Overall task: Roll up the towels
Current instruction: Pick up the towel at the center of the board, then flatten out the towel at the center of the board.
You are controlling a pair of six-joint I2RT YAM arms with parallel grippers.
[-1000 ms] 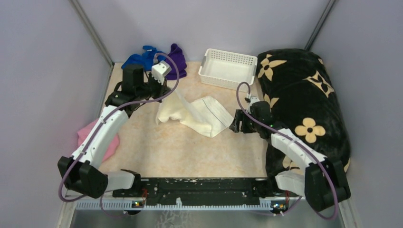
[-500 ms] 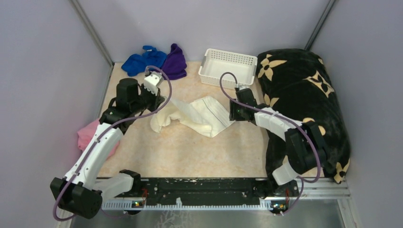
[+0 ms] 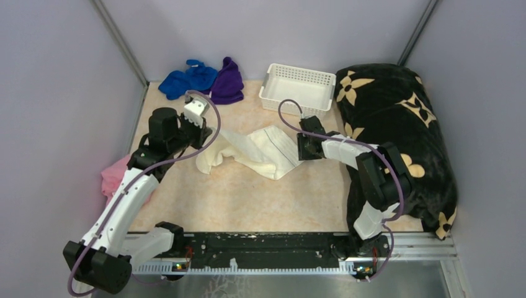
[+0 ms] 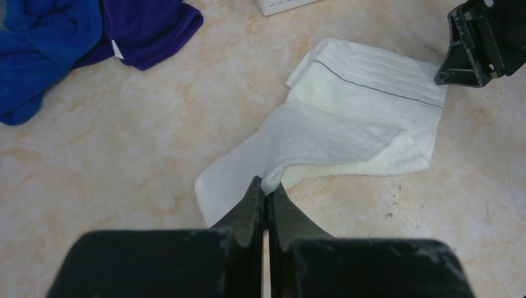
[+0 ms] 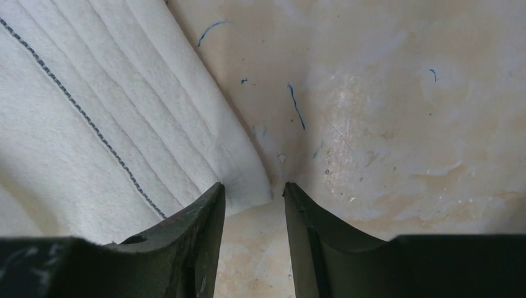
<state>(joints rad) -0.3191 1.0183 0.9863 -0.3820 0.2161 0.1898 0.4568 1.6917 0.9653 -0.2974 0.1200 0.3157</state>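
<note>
The cream-white towel (image 3: 255,151) lies crumpled mid-table, with a stitched dark line near its right end (image 4: 366,87). My left gripper (image 4: 265,186) is shut on a folded edge at the towel's left end, seen from above as the left gripper (image 3: 208,133). My right gripper (image 5: 254,194) is open and low at the table, and the towel's right corner (image 5: 248,186) reaches just between its fingertips; from above the right gripper (image 3: 300,149) sits at that end. The blue towel (image 3: 185,78) and the purple towel (image 3: 228,82) lie bunched at the back left.
A white basket (image 3: 298,87) stands at the back centre. A big black blanket with beige flowers (image 3: 397,124) fills the right side, under the right arm. A pink cloth (image 3: 115,177) lies at the left edge beneath the left arm.
The left gripper has drawn the towel's left end a little nearer and leftward. The right arm has reached in to the towel's right corner and its jaws have narrowed.
</note>
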